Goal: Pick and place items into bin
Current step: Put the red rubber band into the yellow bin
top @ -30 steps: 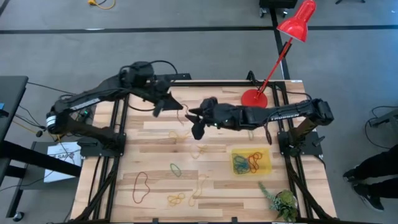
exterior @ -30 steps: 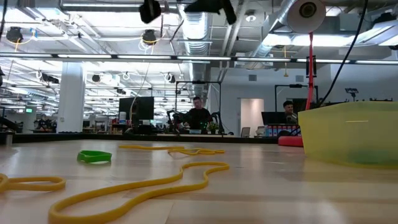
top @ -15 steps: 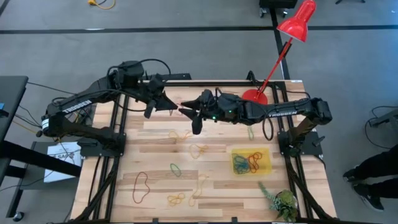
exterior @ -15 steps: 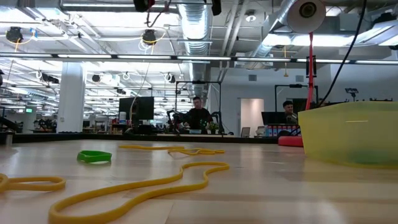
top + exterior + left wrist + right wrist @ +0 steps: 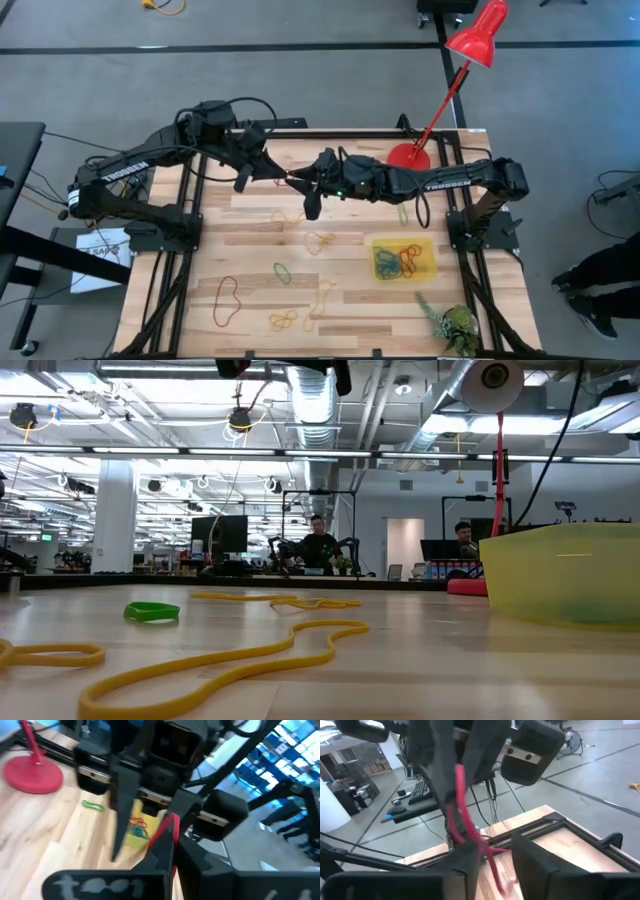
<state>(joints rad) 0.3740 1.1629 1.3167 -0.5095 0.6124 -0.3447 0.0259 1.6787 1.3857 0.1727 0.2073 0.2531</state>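
left gripper (image 5: 272, 172) pinches red band (image 5: 290, 176) above table (image 5: 250, 240), right gripper closing on it; lamp base (image 5: 408, 157) nearby.

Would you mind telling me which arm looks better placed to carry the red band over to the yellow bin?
Probably the right. Both grippers meet at the red band above the table's far middle, but the right gripper belongs to the arm on the yellow bin side; the left gripper would have to cross over.

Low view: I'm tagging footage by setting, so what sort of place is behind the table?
Probably an open-plan lab or office workspace: exposed ceiling ducts, long strip lights, and a person at desks with monitors beyond the wooden table.
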